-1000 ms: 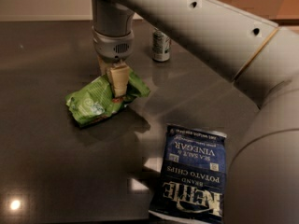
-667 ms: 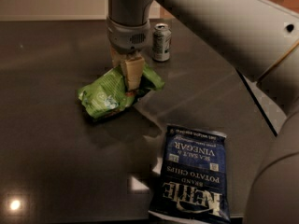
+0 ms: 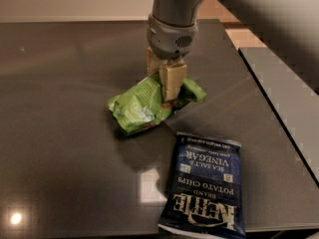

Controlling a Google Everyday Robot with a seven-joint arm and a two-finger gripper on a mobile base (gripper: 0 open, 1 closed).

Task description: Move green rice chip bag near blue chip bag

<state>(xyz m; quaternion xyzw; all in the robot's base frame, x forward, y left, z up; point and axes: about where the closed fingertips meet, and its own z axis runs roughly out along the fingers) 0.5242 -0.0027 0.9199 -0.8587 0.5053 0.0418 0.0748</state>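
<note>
A dark, glossy table point(image 3: 60, 83) fills most of the view, with a pale wall point(image 3: 75, 1) behind it and a separate grey surface point(image 3: 284, 83) beside its right edge. The gripper point(image 3: 165, 92) hangs from a grey wrist over the middle of the table, its cream fingers point(image 3: 172, 79) pointing down and pinching the upper right part of the green rice chip bag point(image 3: 137, 108). One finger lies in front of the bag and the other stands behind it. The rest of the crinkled pouch stretches down and to the left of the gripper; whether it rests on the table cannot be told. The blue chip bag point(image 3: 207, 185) lies flat below the gripper and slightly to its right, near the green bag but not touching it, at the table's near edge
</note>
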